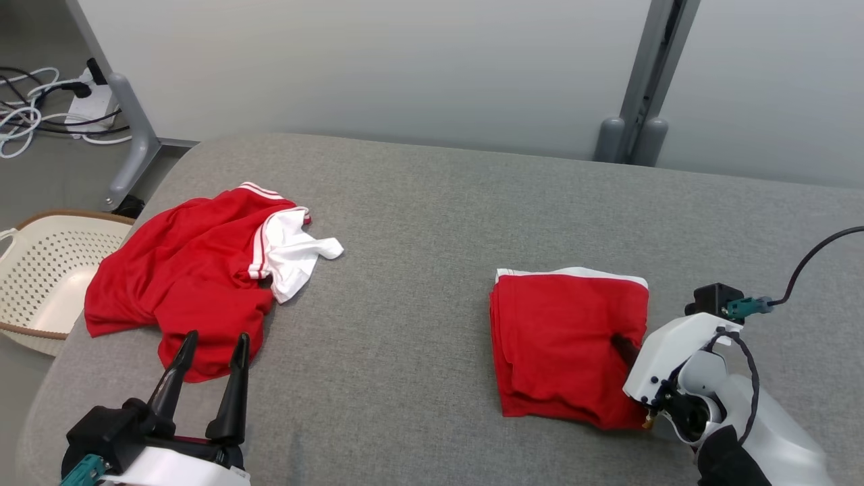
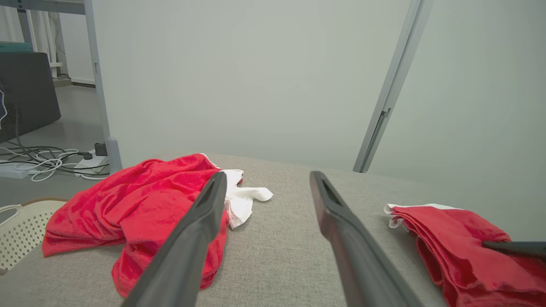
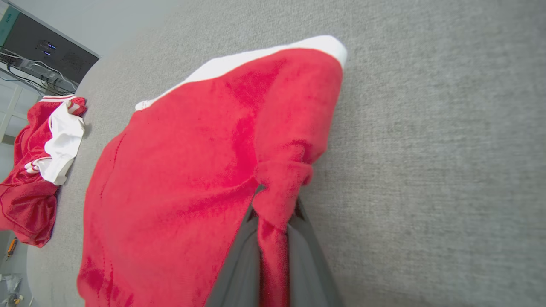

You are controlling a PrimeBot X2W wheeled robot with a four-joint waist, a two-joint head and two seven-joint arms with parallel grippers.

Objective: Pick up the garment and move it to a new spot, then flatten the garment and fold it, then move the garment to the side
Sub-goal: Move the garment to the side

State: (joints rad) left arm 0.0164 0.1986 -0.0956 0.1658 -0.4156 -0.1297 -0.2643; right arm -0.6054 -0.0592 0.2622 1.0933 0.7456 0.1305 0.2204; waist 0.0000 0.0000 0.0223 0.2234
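Red with a white edge, the folded cloth garment [image 1: 567, 344] lies flat on the grey fabric-covered worktop [image 1: 418, 202], right of its middle. The right pincer [image 1: 624, 347] is pressed together on a bunched fold at that garment's right edge. The left pincer [image 1: 212, 347] hangs with fingers spread over the near edge of a crumpled red and white jersey [image 1: 189, 277], near a cream perforated plastic basket [image 1: 40, 270].

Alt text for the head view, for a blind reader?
The right gripper pinches the right edge of a folded red garment on a grey table. The open left gripper points at a crumpled red-and-white garment; a basket stands beside the table's left end.
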